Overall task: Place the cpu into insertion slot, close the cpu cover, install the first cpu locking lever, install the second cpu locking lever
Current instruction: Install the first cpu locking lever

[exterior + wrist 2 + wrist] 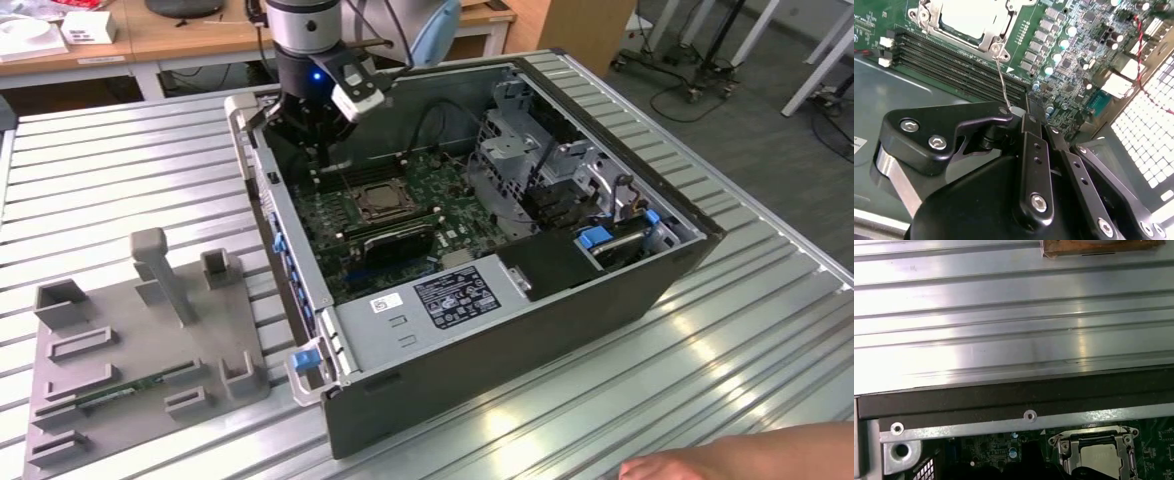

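The cpu [971, 15] lies flat in the insertion slot [382, 203] on the green board inside the open computer case. The cpu cover [991, 42] lies down around it as a metal frame; the cpu [1099, 456] and cover [1066, 447] are also in the first wrist view. A thin wire cpu locking lever [1002, 70] rises from the socket's corner up to my fingertips. My gripper [1016, 114] is shut on nothing near the lever's free end. In the exterior view my gripper [316, 155] hangs just beyond the socket, near the case's far corner.
Long black memory slots [954, 65] run beside the socket. A drive cage [521, 150] and a power supply [441, 295] stand inside the case. On the slatted metal table [747, 330] lies a grey fixture [147, 340]. A hand [747, 460] rests at the near edge.
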Tool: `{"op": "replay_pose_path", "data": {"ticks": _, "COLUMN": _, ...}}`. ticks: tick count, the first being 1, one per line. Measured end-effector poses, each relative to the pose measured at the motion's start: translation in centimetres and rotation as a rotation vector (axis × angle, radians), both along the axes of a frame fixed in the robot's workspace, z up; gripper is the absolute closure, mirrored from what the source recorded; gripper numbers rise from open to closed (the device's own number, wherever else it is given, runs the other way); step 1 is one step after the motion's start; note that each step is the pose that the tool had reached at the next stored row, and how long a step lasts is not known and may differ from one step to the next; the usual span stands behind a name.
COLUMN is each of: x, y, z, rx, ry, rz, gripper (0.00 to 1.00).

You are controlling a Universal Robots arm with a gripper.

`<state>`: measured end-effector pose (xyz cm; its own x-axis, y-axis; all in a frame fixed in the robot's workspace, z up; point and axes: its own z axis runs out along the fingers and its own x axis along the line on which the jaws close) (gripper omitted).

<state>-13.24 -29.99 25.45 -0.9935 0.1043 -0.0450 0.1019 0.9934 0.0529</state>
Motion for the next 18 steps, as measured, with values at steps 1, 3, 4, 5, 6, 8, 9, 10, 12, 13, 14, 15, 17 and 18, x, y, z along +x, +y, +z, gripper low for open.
{"op": "replay_pose_path", "data": {"ticks": 1, "x": 0.0, "y": 0.06, "z": -0.01, "rx": 0.0013, "ry": 0.0, "rz": 0.0, "gripper": 0.9}}
{"op": "replay_pose_path", "data": {"ticks": 3, "x": 0.0, "y": 0.1, "z": -0.01, "rx": 0.0034, "ry": 0.0001, "rz": 0.0, "gripper": 0.9}}
{"op": "replay_pose_path", "data": {"ticks": 4, "x": 0.01, "y": 0.13, "z": -0.02, "rx": 0.0035, "ry": 0.0, "rz": 0.0, "gripper": 0.9}}
{"op": "replay_pose_path", "data": {"ticks": 5, "x": 0.04, "y": 0.15, "z": -0.02, "rx": 0.0035, "ry": 0.0, "rz": 0.0, "gripper": 0.9}}
{"op": "replay_pose_path", "data": {"ticks": 6, "x": 0.1, "y": 0.17, "z": -0.02, "rx": 0.0036, "ry": 0.0, "rz": 0.0, "gripper": 0.9}}
{"op": "replay_pose_path", "data": {"ticks": 8, "x": 0.32, "y": 0.19, "z": -0.02, "rx": 0.0035, "ry": 0.0, "rz": 0.0, "gripper": 0.9}}
{"op": "replay_pose_path", "data": {"ticks": 9, "x": 0.49, "y": 0.19, "z": -0.02, "rx": 0.0036, "ry": 0.0, "rz": 0.0, "gripper": 0.9}}
{"op": "replay_pose_path", "data": {"ticks": 10, "x": 0.68, "y": 0.19, "z": -0.02, "rx": 0.0035, "ry": 0.0, "rz": 0.0, "gripper": 0.9}}
{"op": "replay_pose_path", "data": {"ticks": 12, "x": 1.13, "y": 0.19, "z": -0.02, "rx": 0.0036, "ry": 0.0, "rz": 0.0, "gripper": 0.9}}
{"op": "replay_pose_path", "data": {"ticks": 13, "x": 1.38, "y": 0.19, "z": -0.02, "rx": 0.0035, "ry": 0.0, "rz": 0.0, "gripper": 0.9}}
{"op": "replay_pose_path", "data": {"ticks": 14, "x": 1.69, "y": 0.19, "z": -0.02, "rx": 0.0035, "ry": 0.0, "rz": 0.0, "gripper": 0.9}}
{"op": "replay_pose_path", "data": {"ticks": 15, "x": 2.0, "y": 0.2, "z": -0.02, "rx": 0.0035, "ry": 0.0, "rz": -0.001, "gripper": 0.9}}
{"op": "replay_pose_path", "data": {"ticks": 17, "x": 2.66, "y": 0.19, "z": -0.02, "rx": 0.0033, "ry": 0.0001, "rz": -0.001, "gripper": 0.9}}
{"op": "replay_pose_path", "data": {"ticks": 18, "x": 3.36, "y": 0.19, "z": -0.02, "rx": 0.0031, "ry": 0.0001, "rz": -0.002, "gripper": 0.9}}
